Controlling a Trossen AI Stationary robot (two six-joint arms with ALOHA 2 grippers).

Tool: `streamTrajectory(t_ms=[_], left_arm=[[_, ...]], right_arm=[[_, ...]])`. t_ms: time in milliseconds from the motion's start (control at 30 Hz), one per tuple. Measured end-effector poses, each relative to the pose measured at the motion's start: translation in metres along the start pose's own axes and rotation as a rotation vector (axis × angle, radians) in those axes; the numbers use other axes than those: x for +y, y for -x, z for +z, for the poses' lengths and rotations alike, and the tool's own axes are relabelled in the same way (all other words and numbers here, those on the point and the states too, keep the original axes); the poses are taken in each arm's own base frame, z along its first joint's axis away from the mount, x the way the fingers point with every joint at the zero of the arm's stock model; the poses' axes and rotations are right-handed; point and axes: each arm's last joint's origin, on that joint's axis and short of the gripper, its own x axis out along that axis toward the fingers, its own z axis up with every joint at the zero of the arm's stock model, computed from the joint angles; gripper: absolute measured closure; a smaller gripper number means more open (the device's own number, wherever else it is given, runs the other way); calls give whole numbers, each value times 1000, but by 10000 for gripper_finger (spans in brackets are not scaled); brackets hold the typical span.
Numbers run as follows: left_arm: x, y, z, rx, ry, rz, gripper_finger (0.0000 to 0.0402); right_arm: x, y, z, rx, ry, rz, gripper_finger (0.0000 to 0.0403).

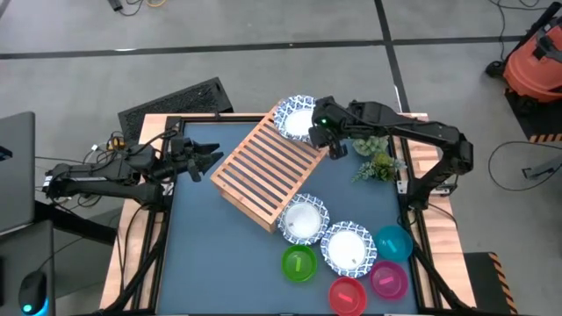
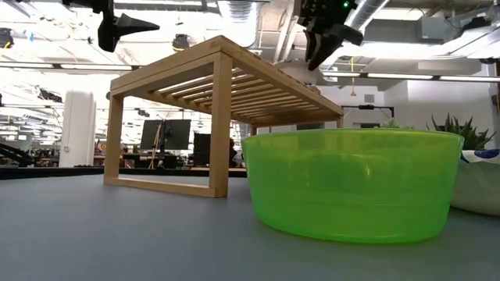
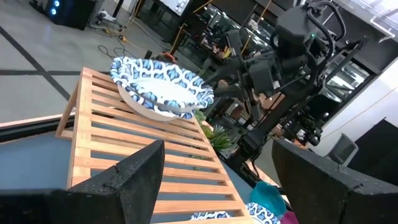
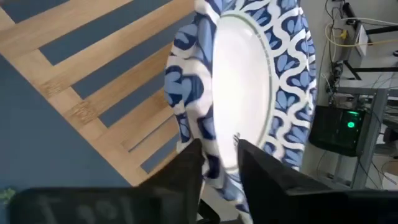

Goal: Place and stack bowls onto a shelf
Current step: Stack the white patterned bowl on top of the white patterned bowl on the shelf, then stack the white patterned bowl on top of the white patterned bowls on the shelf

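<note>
Blue-rimmed bowl on the shelf cut off at the right wrist picture's edges; near rim hidden behind the right gripper's fingers. Contact between fingers and rim not discernible. Green bowl in the low view blocks the bowls behind it. Plant only partly visible there. Background room figures too small to tell. Left gripper's finger bases cropped at the frame bottom.

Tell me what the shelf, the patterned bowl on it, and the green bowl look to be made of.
Shelf: pale unpainted wood, maybe bamboo; grain and slat joints show.
Patterned bowl: white with a blue printed rim, smooth and slightly glossy; ceramic or melamine, can't tell.
Green bowl: translucent plastic; light glows through its wall.
</note>
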Motion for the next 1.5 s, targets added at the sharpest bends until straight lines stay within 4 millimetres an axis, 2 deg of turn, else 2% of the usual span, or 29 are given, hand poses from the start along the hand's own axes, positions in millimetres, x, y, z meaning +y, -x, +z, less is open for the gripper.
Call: streamTrajectory(t_ms=[200,400,533,633,867,1000,1133,1233,1400,1500], left_arm=[[0,0,0,0,0,0,120],[1,0,-1,11,-5,8,120],[2,0,-2,24,-3,16,120],[2,0,-3,33,-7,23,120],[3,0,-4,35,-7,26,120],[3,0,-4,37,-7,27,120],[3,0,-4,40,0,29,120],[3,0,-4,40,4,29,120],[3,0,-4,40,4,29,120],[3,0,-4,41,4,29,120]], right_arm=[[-2,3,-2,-18,-49,-8,195],[2,34,-5,-96,-85,-44,181],[3,52,-6,-189,-239,-36,204],[2,52,-5,-206,-303,-40,239],[10,17,4,-126,-300,10,340],[13,3,10,-97,-277,33,381],[13,1,11,-98,-271,32,384],[14,8,12,-126,-277,22,359],[19,40,4,-164,-349,65,322],[33,55,-6,-154,-445,249,316]])
